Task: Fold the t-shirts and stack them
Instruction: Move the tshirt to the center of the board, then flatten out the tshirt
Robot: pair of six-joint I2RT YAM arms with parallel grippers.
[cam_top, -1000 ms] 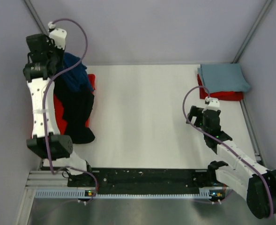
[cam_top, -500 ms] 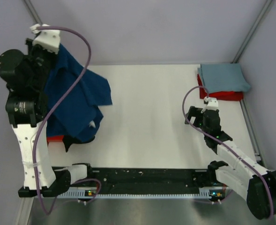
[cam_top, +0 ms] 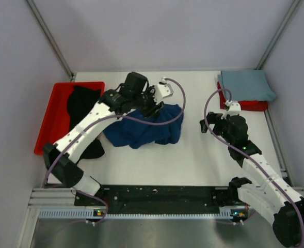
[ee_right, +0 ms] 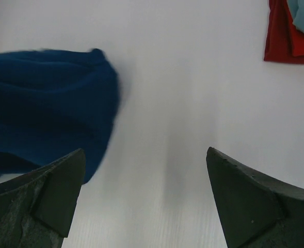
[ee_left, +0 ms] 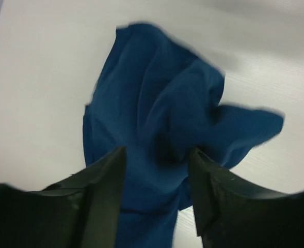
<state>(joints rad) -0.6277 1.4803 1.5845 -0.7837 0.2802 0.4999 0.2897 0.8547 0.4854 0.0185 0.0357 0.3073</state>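
My left tool (ee_left: pixel 156 152) releases the navy shirt (cam_top: pixel 141 132), heaped on the desk (cam_top: pixel 157 170) left of my empty right tool (ee_right: pixel 145 152), fingers apart.

No writing, label, brand, number or sign is legible in any view, whether on the navy t-shirt (cam_top: pixel 141 133), the red tray (cam_top: pixel 48 116) or the table (cam_top: pixel 193 155).

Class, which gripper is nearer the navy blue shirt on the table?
Left. The left gripper is releasing the navy blue shirt; the right gripper hangs apart, to its right.
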